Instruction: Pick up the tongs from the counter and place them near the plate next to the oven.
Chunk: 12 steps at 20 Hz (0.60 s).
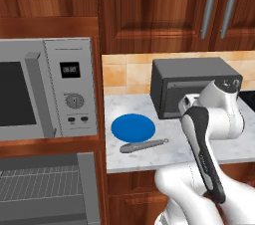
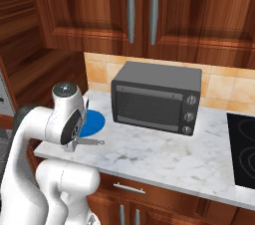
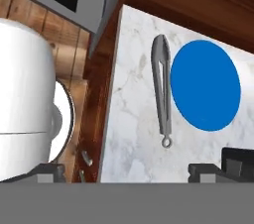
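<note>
The claw (image 3: 136, 171) stands wide apart and holds nothing, its 2 dark fingertips (image 3: 49, 172) spread far to either side in the hand view. Ahead of it, between the tips' lines, the tongs (image 3: 162, 89) lie flat on the counter (image 3: 134, 119), just beside the blue plate (image 3: 205, 85), apart from the claw. The oven (image 1: 47, 189) sits off to the plate's far side, below the counter's end.

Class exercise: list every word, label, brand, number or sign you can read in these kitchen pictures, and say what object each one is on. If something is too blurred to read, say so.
No text can be read for certain.
Microwave display: pale digits on a dark panel, too blurred to read.
Microwave panel top: a faint line of print, too small to read.
Toaster oven knobs: no legible markings.
Tongs, plate, counter: no writing.
</note>
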Tool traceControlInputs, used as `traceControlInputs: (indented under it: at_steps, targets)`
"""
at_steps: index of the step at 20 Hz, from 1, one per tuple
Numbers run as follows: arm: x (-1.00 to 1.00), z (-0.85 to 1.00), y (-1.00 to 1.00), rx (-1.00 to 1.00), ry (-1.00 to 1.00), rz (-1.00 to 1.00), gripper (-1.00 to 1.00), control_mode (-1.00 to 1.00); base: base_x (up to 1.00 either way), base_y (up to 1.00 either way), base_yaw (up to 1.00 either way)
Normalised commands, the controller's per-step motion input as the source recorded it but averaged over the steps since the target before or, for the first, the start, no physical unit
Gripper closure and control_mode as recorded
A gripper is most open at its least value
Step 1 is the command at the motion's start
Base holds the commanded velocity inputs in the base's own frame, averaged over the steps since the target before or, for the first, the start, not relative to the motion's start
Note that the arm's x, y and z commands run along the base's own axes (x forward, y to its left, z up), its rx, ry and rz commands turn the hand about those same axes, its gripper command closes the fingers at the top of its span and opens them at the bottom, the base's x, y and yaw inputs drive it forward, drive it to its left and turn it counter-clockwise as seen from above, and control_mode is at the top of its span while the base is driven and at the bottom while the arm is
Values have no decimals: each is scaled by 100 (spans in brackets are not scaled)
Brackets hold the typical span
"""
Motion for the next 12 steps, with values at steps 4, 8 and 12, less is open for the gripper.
traceControlInputs:
  at_steps: [4,8,12]
  targets:
    - [-69,5,21,-6,-26,0,-100,-100,0,0,0]
    - [-50,0,4,0,-35,0,-100,-100,0,0,0]
    - [-50,0,0,0,-38,0,-100,-100,0,0,0]
